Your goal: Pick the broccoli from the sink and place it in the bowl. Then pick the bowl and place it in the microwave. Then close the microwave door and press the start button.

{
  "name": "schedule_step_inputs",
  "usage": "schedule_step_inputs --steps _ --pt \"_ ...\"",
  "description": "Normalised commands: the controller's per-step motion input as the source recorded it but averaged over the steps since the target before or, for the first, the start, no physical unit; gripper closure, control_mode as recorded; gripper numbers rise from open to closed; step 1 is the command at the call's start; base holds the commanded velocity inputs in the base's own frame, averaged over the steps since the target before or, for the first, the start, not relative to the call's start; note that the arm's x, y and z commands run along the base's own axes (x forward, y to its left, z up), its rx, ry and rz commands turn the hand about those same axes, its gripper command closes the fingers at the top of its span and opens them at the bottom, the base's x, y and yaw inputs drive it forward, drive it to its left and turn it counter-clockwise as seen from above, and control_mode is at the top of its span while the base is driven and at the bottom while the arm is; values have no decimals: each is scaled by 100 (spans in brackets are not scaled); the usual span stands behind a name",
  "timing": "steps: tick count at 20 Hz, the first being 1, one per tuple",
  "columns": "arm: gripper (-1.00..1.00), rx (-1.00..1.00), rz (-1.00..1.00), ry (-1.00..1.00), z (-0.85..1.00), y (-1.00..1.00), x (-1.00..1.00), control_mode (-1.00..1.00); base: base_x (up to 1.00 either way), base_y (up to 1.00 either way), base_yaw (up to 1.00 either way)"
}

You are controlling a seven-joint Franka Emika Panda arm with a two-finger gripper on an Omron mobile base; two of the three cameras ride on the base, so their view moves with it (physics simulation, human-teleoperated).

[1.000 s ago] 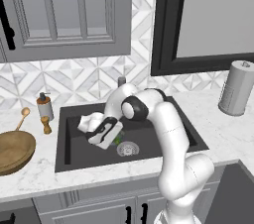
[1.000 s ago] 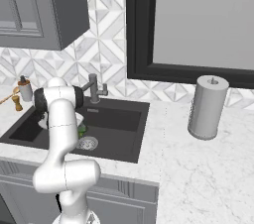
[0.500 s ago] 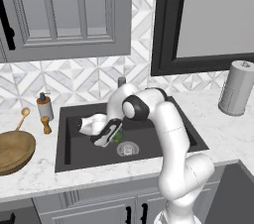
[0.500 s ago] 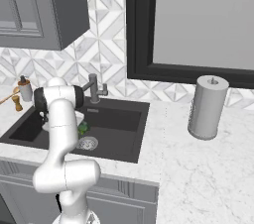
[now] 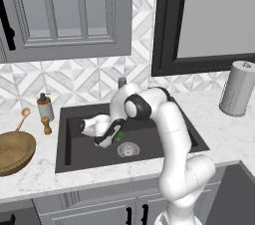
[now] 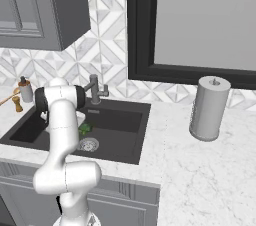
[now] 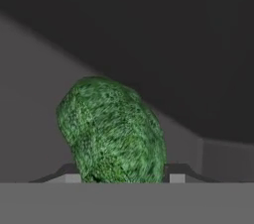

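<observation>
We see the tabletop [image 5: 30, 179], white marble, running along the near edge and carrying the sink [image 5: 79, 155], whose dark walls enclose the working space on all sides. The faucet [image 6: 95, 89] stands at the far rim of the sink. On the right, well apart from the sink, a paper towel roll [image 6: 209, 108] stands upright. On the left, the bowl [image 5: 12, 153] rests on the tabletop near the sink's left rim, its left part cut off by the picture edge; a wooden spoon [image 5: 22, 117] and a soap bottle [image 5: 45, 106] lie behind it.

We find the tool [image 5: 110, 136] lowered inside the sink, just left of the round drain [image 5: 128, 149]. The broccoli [image 7: 113, 133] sits right at the tool's tips, between them in the hand view, above the sink floor.

We cannot tell whether the fingers are clamped on the broccoli or merely apart around it: the floret covers the fingertips. In the right base view the arm hides the tool, and the broccoli [image 6: 85, 129] shows beside it.
</observation>
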Motion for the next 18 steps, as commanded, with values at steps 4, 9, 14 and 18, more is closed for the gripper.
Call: schedule_step_inputs --steps 4,9,14,18 --pt "100 0 7 0 49 53 -86 -100 0 0 0" --pt "100 1 6 -10 86 72 -100 -100 0 0 0" --pt "100 3 5 -20 100 59 -94 -100 0 0 0" --pt "100 15 9 -4 100 57 -73 -100 0 0 0"
